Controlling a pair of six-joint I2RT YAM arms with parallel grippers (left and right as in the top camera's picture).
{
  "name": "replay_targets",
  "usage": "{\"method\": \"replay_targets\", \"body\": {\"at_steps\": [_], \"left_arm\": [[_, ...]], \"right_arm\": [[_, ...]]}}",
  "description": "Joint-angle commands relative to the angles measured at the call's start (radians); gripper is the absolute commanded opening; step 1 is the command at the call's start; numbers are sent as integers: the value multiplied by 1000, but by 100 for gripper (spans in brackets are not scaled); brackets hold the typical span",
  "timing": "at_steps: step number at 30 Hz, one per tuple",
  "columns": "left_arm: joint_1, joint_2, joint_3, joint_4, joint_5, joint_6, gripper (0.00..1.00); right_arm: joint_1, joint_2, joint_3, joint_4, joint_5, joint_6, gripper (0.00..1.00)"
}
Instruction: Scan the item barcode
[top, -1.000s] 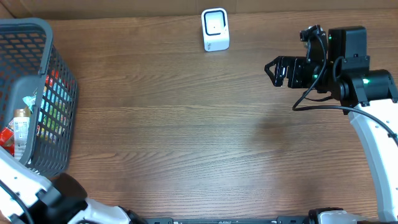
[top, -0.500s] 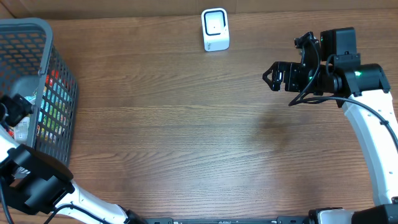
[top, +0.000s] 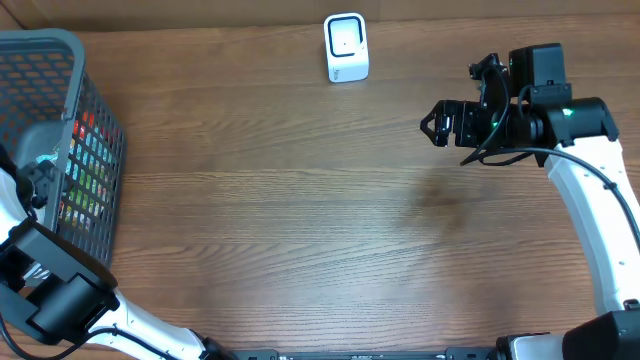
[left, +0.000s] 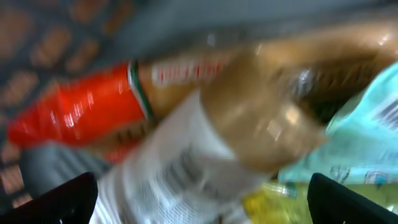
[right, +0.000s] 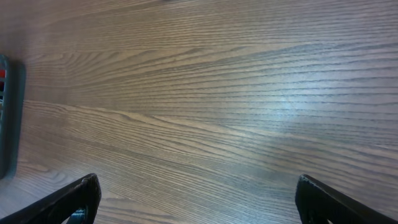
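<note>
a: where does your left gripper (left: 202, 200) stand?
b: at nine o'clock, over the basket (top: 60, 44), spread wide and holding nothing. its view is blurred, but a brown bottle (left: 205, 143) with a white label lies just below it, beside a red packet (left: 81, 112) and a teal packet (left: 367, 124).
a: and your right gripper (top: 435, 122)?
b: at two o'clock above the counter (top: 300, 220), spread wide too, nothing in it. the white scanner (top: 346, 47) stands at twelve o'clock.
</note>
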Motion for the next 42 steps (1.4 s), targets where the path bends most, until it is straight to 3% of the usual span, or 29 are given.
{"method": "replay_targets", "body": {"at_steps": [1, 5, 11, 16, 18, 22, 26, 33, 42], "left_arm": [[6, 6, -9, 61, -13, 117, 100], [6, 42, -9, 52, -13, 181, 99], [5, 95, -9, 14, -2, 155, 87], [5, 139, -9, -2, -2, 151, 86], [4, 150, -9, -6, -2, 151, 73], [1, 148, -3, -21, -1, 151, 26], [-2, 137, 34, -61, -2, 151, 4], [-4, 71, 235, -178, 1, 77, 4], [-56, -123, 601, -286, 134, 47, 4]], "right_arm": [[7, 3, 19, 8, -9, 3, 100], [7, 3, 19, 7, -9, 3, 100], [7, 3, 19, 6, -9, 3, 100], [7, 3, 19, 6, -9, 3, 100], [7, 3, 19, 7, -9, 3, 100], [7, 3, 19, 7, -9, 3, 100], [7, 3, 19, 18, -9, 3, 100], [7, 3, 19, 26, -9, 3, 100], [7, 3, 19, 23, -9, 3, 100]]}}
